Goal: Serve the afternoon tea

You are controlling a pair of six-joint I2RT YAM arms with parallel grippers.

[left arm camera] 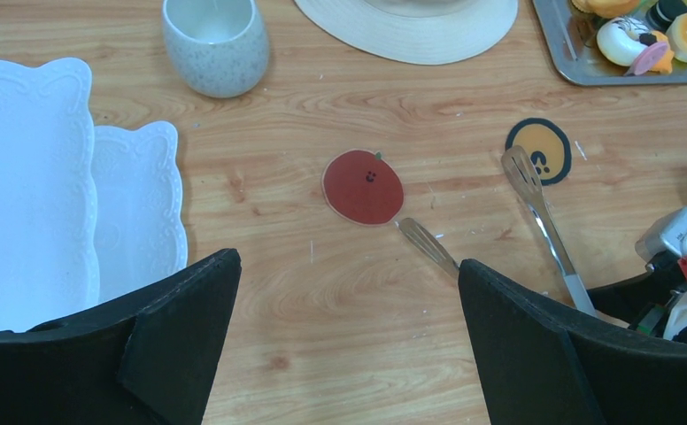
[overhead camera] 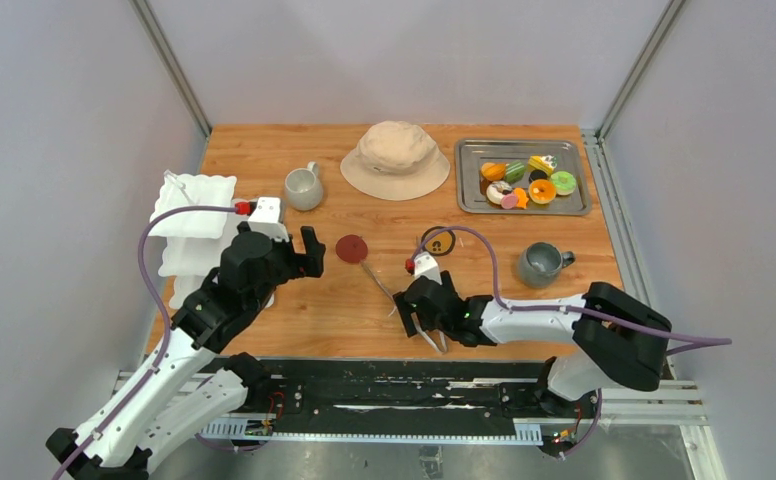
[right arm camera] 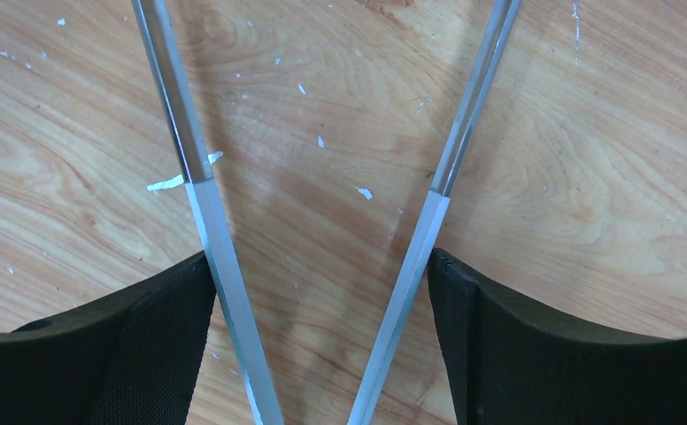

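Your right fingers (right arm camera: 101,354) stand wide astride the long metal tongs (right arm camera: 176,115), likely set to squeeze them. Your left fingers (left arm camera: 172,354) are wide and empty. Small colourful toy pastries (overhead camera: 541,190) wait far right in the steel tray (overhead camera: 470,175).

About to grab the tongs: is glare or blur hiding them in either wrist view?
Right wrist: tongs sharp, a pale sheen on their near halves, faint shadows on the table. Left wrist: tongs crisp, mild glint; nothing blurred.
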